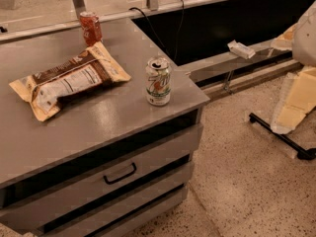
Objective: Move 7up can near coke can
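A green "7up" logo marks the 7up can (158,81), well left of the gripper (296,95) at the right edge; the coke can (91,27) bears white script too small to read.

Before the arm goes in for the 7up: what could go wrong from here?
1. The 7up can stands upright close to the counter's right edge. A glancing approach by the gripper, now off to the right over the floor, might tip it off.
2. The chip bag lies between it and the coke can, so a low carry could snag it.
3. The coke can sits near the back edge, so a close placement could knock it over.
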Available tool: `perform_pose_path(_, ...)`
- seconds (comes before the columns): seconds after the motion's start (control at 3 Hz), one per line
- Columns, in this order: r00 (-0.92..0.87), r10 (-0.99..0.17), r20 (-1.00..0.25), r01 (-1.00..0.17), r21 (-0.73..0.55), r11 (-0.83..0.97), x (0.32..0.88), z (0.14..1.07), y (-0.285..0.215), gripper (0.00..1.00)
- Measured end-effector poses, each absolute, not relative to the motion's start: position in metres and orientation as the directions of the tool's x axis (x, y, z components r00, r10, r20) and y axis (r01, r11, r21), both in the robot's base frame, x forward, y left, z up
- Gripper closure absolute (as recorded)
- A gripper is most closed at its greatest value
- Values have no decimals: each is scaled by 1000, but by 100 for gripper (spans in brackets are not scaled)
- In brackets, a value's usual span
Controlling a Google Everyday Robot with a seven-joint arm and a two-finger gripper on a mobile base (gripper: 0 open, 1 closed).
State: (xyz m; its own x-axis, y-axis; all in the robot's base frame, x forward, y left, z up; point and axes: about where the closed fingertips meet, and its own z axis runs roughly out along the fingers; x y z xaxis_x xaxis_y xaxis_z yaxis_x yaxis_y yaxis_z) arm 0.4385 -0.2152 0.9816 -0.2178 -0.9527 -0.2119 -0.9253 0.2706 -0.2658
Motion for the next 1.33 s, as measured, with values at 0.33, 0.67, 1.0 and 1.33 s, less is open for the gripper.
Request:
perform_pose_path(0.33, -218, -953, -212, -925, -266, 271, 438, 982, -215, 0)
perform_pose_path(0.67, -210, -950, -230, -927, -262, 268, 441, 984, -213, 0)
perform_pose_path(1.0, -179, -921, -347, -930, -246, 273, 466, 986, -206, 0)
perform_pose_path(1.33, -116, -865, -487, -955, -186, 233, 506, 986, -171, 0)
